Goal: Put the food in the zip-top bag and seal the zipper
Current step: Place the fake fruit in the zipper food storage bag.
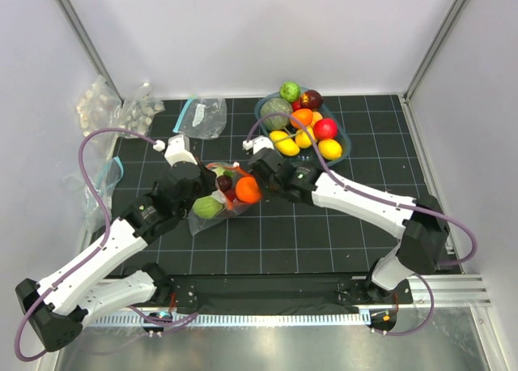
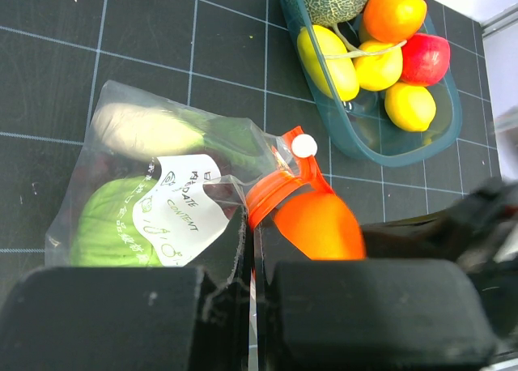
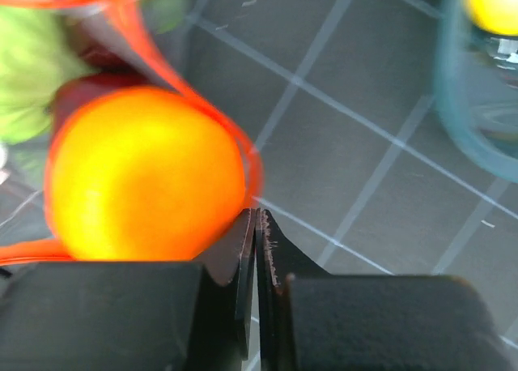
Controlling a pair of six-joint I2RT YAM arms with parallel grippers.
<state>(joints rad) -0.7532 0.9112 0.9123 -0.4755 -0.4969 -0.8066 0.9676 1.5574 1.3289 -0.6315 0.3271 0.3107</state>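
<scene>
Clearance: the gridded mat (image 1: 324, 241) is bounded by white walls (image 1: 243, 31) at left, rear and right, and by a metal rail (image 1: 453, 288) at the near edge. Bare mat lies in front of the zip-top bag (image 2: 194, 140) and to its right. Both arms meet at mat centre, so the room between them is tight. A teal basket (image 1: 345, 141) of fruit stands at rear right, near the right arm's wrist. Spare bags (image 1: 121, 108) rest against the rear-left wall, well apart from the work.

Task item: the bag is held up over mat centre, mouth toward the basket. Its film is clear and crinkled and carries a white label (image 2: 182, 209). The zipper (image 2: 271, 189), an orange-red strip, stands spread open around an orange (image 2: 320, 225) lodged in the mouth. A green cabbage (image 2: 101, 225) and a white oblong vegetable (image 2: 142, 128) lie deeper inside.

Claws: the left gripper (image 2: 252, 267) is clamped on the bag's film beside the zipper. The right gripper (image 3: 255, 217) has its fingers together on the zipper where the strip bends round the orange.

Limits of view: dark items behind the label cannot be identified. The right wrist view is blurred at close range. The basket is cut off in both wrist views, and the overhead view hides both sets of fingertips
</scene>
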